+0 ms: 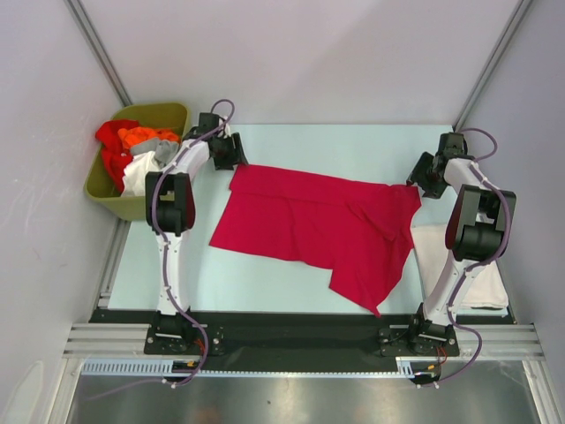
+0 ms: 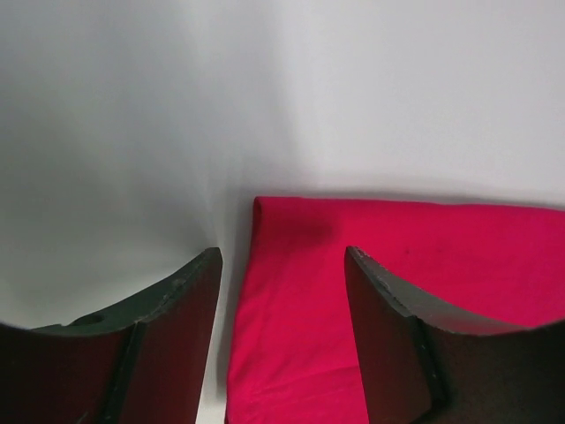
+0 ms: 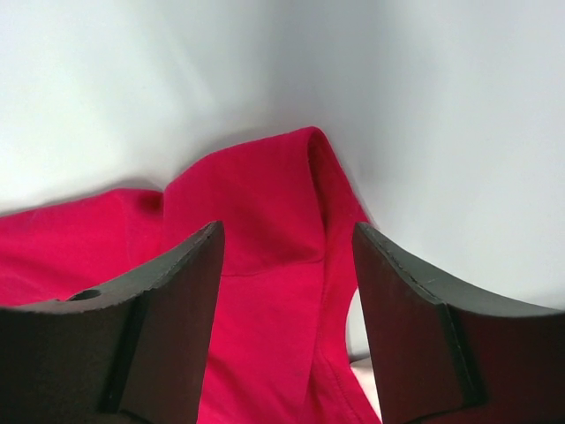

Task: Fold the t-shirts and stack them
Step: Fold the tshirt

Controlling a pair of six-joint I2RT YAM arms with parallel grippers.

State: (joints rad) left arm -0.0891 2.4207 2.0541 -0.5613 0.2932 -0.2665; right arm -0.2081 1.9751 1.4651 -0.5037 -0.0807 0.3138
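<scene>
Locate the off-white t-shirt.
In the top view the off-white t-shirt lies at the right side of the table, under the right arm, just right of the crimson t-shirt.

Table top (image 1: 291,146): pale blue-white, matte, evenly lit. White panel walls (image 1: 291,53) on three sides; grey metal corner posts (image 1: 95,49). Slotted aluminium rail (image 1: 106,340) along near edge. Olive-green bin (image 1: 172,115) at far-left corner

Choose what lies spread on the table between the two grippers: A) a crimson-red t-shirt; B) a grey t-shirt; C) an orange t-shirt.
A: the crimson-red t-shirt lies spread on the table, its far corners at the left gripper and the right gripper.
</scene>
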